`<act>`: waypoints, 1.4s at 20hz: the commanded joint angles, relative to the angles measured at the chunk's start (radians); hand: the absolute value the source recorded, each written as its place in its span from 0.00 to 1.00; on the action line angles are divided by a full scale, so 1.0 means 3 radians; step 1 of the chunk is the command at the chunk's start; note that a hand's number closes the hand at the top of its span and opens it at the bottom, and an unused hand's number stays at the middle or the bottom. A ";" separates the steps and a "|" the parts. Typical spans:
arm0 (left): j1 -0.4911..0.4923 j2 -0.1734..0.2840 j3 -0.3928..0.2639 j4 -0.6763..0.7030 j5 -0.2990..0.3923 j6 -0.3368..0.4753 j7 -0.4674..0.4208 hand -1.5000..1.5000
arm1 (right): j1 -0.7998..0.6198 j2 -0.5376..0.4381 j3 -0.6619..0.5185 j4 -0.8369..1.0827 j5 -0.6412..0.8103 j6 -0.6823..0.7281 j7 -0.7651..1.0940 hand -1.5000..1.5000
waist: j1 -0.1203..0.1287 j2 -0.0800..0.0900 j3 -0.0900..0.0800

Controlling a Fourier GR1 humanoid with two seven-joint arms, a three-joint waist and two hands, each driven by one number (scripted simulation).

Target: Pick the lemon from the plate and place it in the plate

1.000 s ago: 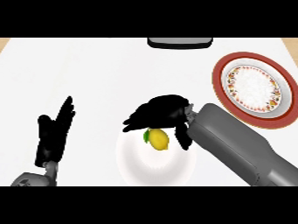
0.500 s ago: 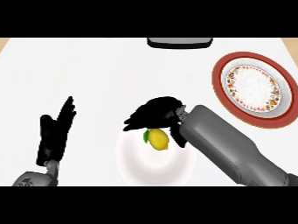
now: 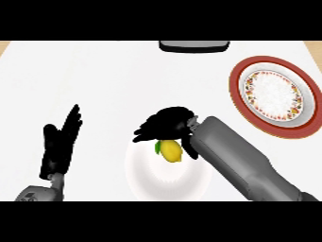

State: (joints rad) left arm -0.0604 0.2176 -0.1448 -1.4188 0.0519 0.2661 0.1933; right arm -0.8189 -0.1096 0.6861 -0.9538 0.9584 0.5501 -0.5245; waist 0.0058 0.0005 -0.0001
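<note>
A yellow lemon (image 3: pixel 170 150) lies at the upper part of a plain white plate (image 3: pixel 165 178) near the counter's front. My right hand (image 3: pixel 166 124) hovers directly over the lemon with its fingers stretched out to the left past it. Nearly the whole lemon shows beneath the hand. A second plate (image 3: pixel 310 120) with a red rim and patterned white centre sits at the far right. My left hand (image 3: pixel 60 145) rests open at the left, fingers pointing up.
A dark grey object (image 3: pixel 194 45) sits at the counter's far edge, top centre. Wooden floor shows past the white counter at both upper corners.
The right forearm has shifted slightly leftward and the hand has settled a little lower on the lemon. The left hand has not moved.
</note>
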 commanded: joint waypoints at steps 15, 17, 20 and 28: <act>-0.0079 -0.0042 0.0223 -0.0041 -0.0085 -0.0235 0.0090 0.50 | 0.0068 0.0358 -0.0180 0.0688 0.0704 -0.0666 -0.0553 1.00 | 0.0010 0.0005 0.0000; 0.0220 -0.0033 0.0193 -0.0285 -0.0096 -0.0234 0.0036 0.50 | -0.0028 0.0308 -0.0328 0.0630 0.0697 -0.0634 -0.0670 1.00 | 0.0018 0.0001 0.0001; 0.0085 -0.0119 0.0169 -0.0135 -0.0203 -0.0167 -0.0004 0.50 | 0.0014 0.0334 -0.0423 0.0559 0.0736 -0.0823 -0.0554 1.00 | 0.0004 0.0000 0.0001; 0.0156 -0.0044 0.0337 -0.0065 -0.0125 -0.0119 0.0036 0.50 | 0.0601 -0.0257 -0.1575 0.0338 0.0110 -0.1284 0.0344 1.00 | -0.0259 -0.0036 0.0003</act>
State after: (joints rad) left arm -0.0286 0.1961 -0.0640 -1.4507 0.0143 0.2208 0.2133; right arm -0.7123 -0.1155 0.3690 -0.8400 1.0636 0.2185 -0.5282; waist -0.0346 -0.0072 0.0008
